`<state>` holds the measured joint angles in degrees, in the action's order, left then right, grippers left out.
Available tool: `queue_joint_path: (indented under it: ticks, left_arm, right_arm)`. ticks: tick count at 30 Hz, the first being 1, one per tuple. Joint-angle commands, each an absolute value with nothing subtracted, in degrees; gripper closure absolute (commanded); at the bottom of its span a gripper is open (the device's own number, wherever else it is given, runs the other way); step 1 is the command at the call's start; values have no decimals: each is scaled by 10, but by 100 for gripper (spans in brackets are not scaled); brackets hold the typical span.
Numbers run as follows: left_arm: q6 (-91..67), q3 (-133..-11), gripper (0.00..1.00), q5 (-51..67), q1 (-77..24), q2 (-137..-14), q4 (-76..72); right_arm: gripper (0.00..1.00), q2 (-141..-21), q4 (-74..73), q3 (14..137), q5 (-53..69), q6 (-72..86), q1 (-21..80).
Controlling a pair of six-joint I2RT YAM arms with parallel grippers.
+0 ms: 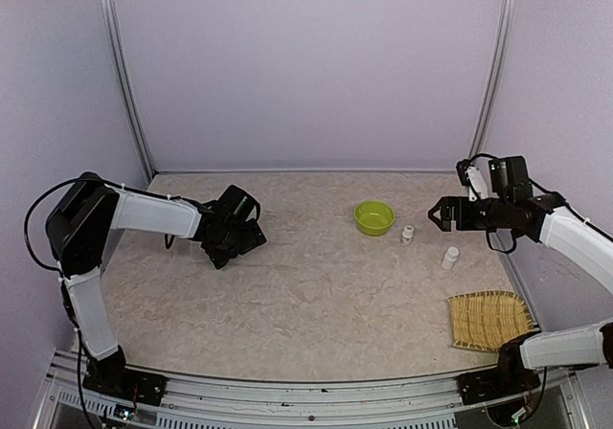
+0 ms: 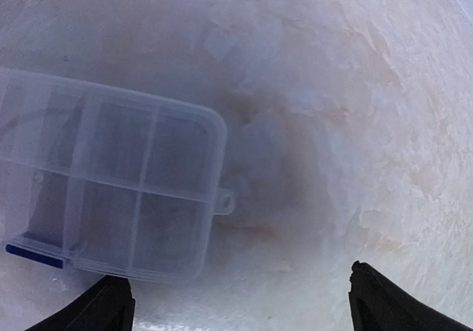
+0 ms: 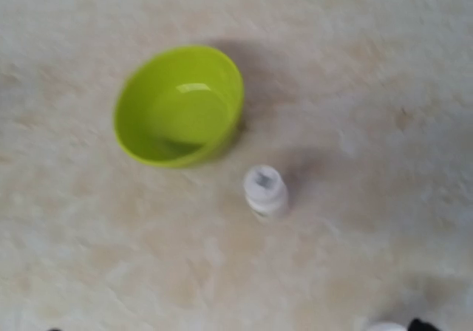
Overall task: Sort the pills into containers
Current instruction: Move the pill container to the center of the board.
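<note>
The containers are the compartments of a clear plastic pill box (image 2: 111, 179), lid shut, lying flat on the table at the left of the left wrist view. My left gripper (image 2: 244, 309) hovers just above the table with its jaws wide apart, and the box's corner lies near the left finger (image 2: 111, 305). In the top view the left gripper (image 1: 230, 230) covers the box. My right gripper (image 1: 434, 214) hangs open above the table, right of a small white bottle (image 1: 407, 234). I can make out no pills in any view.
A lime-green bowl (image 3: 179, 106) sits left of the white bottle (image 3: 264, 190). A second white bottle (image 1: 449, 257) stands nearer the right arm. A woven bamboo tray (image 1: 490, 319) lies at the front right. Purple walls enclose the table.
</note>
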<state>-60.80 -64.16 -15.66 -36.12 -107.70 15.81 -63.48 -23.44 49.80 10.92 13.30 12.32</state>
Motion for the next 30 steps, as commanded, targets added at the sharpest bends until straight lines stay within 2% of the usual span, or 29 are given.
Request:
queue_joint_path:
  ticks: [1,5,9,14,23,30]
  left_arm:
    - [-556,-695,1,-157,-373,-1109,153]
    - [-528,-721,1,-144,-374,-1106,147]
    - [-496,-711,1,-166,-375,-1053,136]
    - [-426,-672,1,-208,-366,-962,119]
    - [-375,-537,1,-129,-235,-851,42]
    - [-360,-511,1,-152,-173,-885,39]
  right_arm:
    - [0,-669,-297,529,9,119,159]
    - [0,-705,-337,548,-87,117,195]
    - [0,-708,-338,561,-98,125,200]
    - [0,-652,-287,536,-105,136,200]
    - [0,-640,-257,520,-28,130,199]
    - [0,-644,-256,512,10,134,199]
